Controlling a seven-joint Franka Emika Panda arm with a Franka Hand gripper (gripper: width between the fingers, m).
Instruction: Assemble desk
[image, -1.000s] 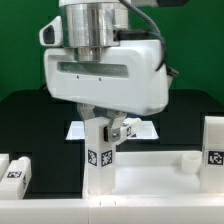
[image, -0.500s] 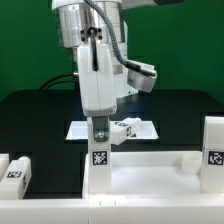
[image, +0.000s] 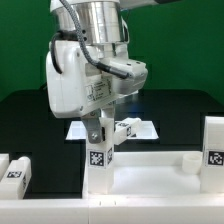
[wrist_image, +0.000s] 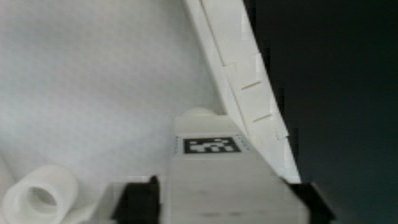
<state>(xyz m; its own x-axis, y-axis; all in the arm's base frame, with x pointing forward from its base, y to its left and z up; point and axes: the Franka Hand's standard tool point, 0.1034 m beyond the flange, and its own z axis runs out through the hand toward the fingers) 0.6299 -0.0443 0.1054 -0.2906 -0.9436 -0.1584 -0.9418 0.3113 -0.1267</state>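
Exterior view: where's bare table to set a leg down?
Free: black table on the exterior view's left, between the loose legs and the marker board; also on its right, between that board and the end leg. Crowded: around the standing leg under the arm.

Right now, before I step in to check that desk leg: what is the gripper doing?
Gripper: fingers straddle the upright desk leg and clamp it.
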